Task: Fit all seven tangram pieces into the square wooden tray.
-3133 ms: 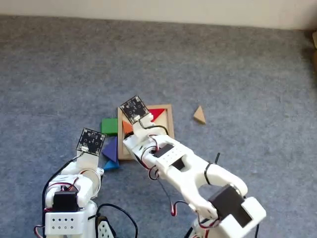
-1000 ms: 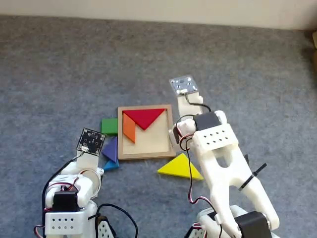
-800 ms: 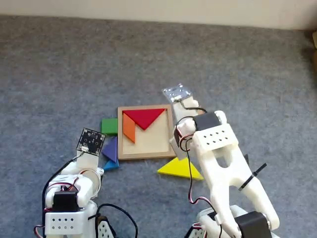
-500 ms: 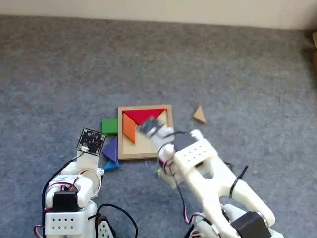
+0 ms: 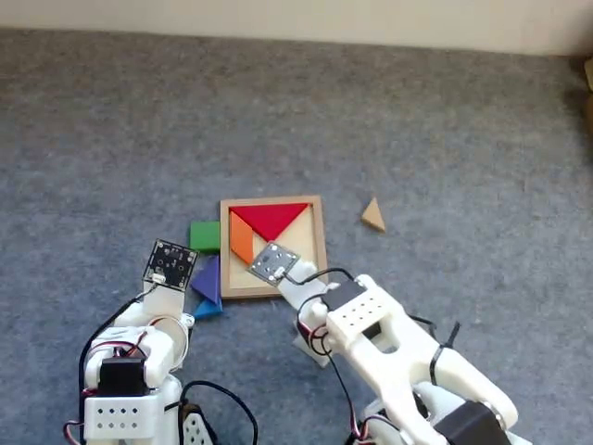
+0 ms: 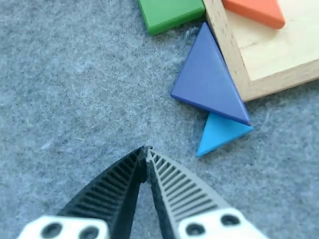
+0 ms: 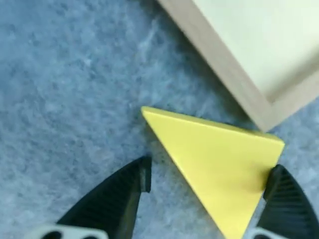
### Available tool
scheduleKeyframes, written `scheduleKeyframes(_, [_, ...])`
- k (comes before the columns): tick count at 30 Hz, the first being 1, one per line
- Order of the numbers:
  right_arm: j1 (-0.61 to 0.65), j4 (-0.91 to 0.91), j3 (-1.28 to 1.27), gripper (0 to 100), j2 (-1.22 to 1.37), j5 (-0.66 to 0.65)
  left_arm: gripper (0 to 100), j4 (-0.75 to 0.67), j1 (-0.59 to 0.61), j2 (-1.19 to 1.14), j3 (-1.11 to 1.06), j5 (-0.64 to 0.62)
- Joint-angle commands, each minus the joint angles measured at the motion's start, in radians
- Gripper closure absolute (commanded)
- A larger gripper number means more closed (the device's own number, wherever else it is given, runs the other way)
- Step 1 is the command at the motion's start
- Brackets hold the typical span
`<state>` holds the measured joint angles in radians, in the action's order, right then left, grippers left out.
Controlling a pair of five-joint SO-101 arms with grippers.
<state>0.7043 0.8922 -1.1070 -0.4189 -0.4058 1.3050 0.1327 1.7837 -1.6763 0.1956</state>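
Note:
The square wooden tray (image 5: 318,243) holds a red triangle (image 5: 271,220) and an orange piece (image 5: 241,238). Off its left side lie a green square (image 5: 205,235), a purple triangle (image 5: 208,276) and a small blue triangle (image 5: 206,309). A tan triangle (image 5: 372,215) lies to the tray's right. My right gripper (image 7: 209,174) stands open astride the yellow triangle (image 7: 219,154), just off a tray corner (image 7: 234,74). My left gripper (image 6: 146,150) is shut and empty on the carpet, a short way from the small blue triangle (image 6: 219,133) and purple triangle (image 6: 212,82).
Grey carpet covers the whole floor. The right arm (image 5: 371,324) reaches over the tray's near right corner. The left arm (image 5: 139,343) sits at the near left. A pale wall edge runs along the far side.
The right arm swung from beyond the tray's right side back over it and came down around the yellow triangle by the near edge. The left arm kept still.

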Motion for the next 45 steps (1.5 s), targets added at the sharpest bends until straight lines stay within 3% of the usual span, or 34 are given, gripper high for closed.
scheduleKeyframes(1, [-0.018,-0.068,-0.021,68.0,-0.024,-0.029,99,0.002,-0.019,0.027,-0.019,0.006])
scheduleKeyframes(7, [-0.018,-0.108,-0.033,81.7,-0.025,-0.029,99,0.002,-0.019,0.027,-0.019,0.006])
scheduleKeyframes(17, [-0.090,-0.108,-0.025,88.9,-0.035,-0.029,99,0.002,-0.019,0.027,-0.019,0.006])
scheduleKeyframes(24, [-0.157,-0.108,-0.024,89.8,-0.035,-0.029,99,0.002,-0.019,0.027,-0.019,0.006])
scheduleKeyframes(31, [-0.159,-0.107,-0.024,95.6,-0.027,-0.029,99,0.002,-0.019,0.027,-0.019,0.006])
scheduleKeyframes(45, [-0.159,-0.107,-0.024,95.8,-0.025,-0.031,99,0.002,-0.019,0.027,-0.019,0.006])
